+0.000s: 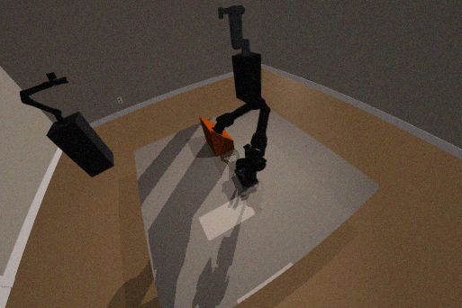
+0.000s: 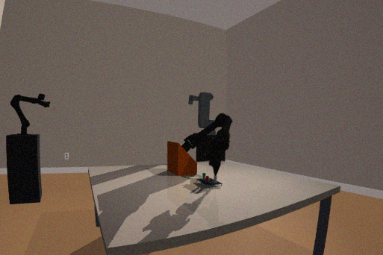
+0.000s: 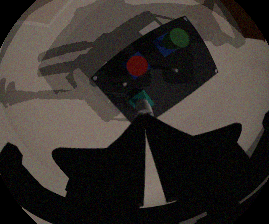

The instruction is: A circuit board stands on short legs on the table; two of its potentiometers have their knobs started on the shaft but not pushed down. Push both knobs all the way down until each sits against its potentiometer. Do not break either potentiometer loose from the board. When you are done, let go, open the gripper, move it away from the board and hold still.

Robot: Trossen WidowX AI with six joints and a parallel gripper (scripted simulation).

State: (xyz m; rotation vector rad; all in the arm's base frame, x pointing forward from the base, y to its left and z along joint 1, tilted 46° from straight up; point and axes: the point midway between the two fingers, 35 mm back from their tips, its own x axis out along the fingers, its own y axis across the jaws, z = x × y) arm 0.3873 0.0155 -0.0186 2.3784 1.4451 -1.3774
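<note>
The circuit board (image 1: 247, 183) (image 2: 213, 183) (image 3: 177, 80) stands on the pale bench (image 1: 300, 180) (image 2: 271, 197) (image 3: 210, 120), near the orange wedge-shaped block (image 1: 216, 141) (image 2: 178, 160). The tool (image 2: 215, 175) (image 3: 143, 119) is clenched with nothing between its fingers, pointing down over one edge of the board. At its tips, in the wrist view, a grey shaft (image 3: 144, 106) rises from a teal potentiometer (image 3: 139, 98); whether they touch it, I cannot tell. A red knob (image 2: 207, 178) (image 3: 137, 66) and a green knob (image 2: 204, 175) (image 3: 179, 37) sit over blue potentiometers farther along the board, both apart from the tool. In the exterior view the green one reaches higher than the red.
</note>
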